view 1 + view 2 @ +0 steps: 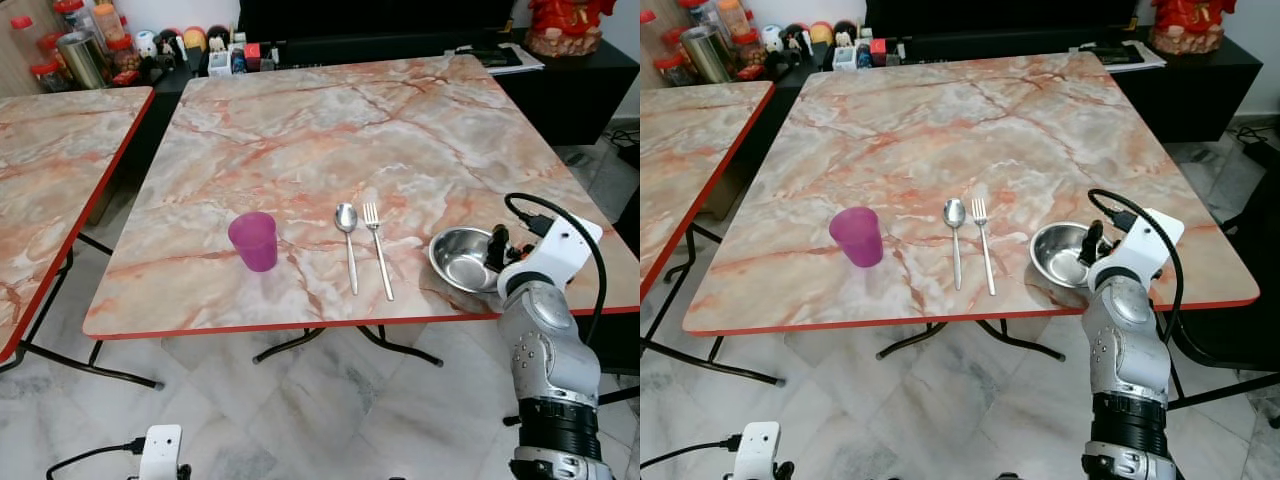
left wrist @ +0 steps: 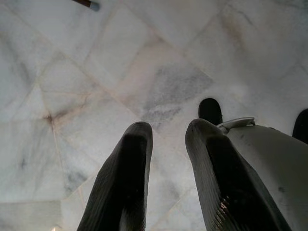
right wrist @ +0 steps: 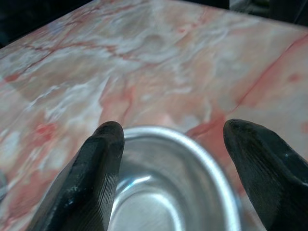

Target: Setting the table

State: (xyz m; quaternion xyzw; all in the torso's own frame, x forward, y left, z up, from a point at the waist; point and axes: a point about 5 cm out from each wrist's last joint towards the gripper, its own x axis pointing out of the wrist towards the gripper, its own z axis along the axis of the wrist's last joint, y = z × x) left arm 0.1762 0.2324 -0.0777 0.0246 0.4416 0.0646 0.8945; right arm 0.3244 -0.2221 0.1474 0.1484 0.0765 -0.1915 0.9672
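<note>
Steel bowl (image 1: 465, 262) sits near the front right edge of the marble bench (image 1: 380, 130), with our right gripper (image 3: 185, 159) spread wide over it.

In the right wrist view our right gripper's two black fingers (image 3: 94, 168) stand apart on either side of the bowl's rim, released and not clamping it. From the bowl, at 9 o'clock, we see the fork (image 1: 378, 250) and just beside it the spoon (image 1: 348, 243), lying side by side with handles toward the bench's front edge. Further toward 9 o'clock stands the purple cup (image 1: 254, 241), upright, well apart from the cutlery. Our left gripper (image 2: 168, 144) hangs low over the tiled floor (image 2: 96, 72), its fingers slightly parted and holding nothing. A second marble bench (image 1: 50, 170) stands at far 9 o'clock.
</note>
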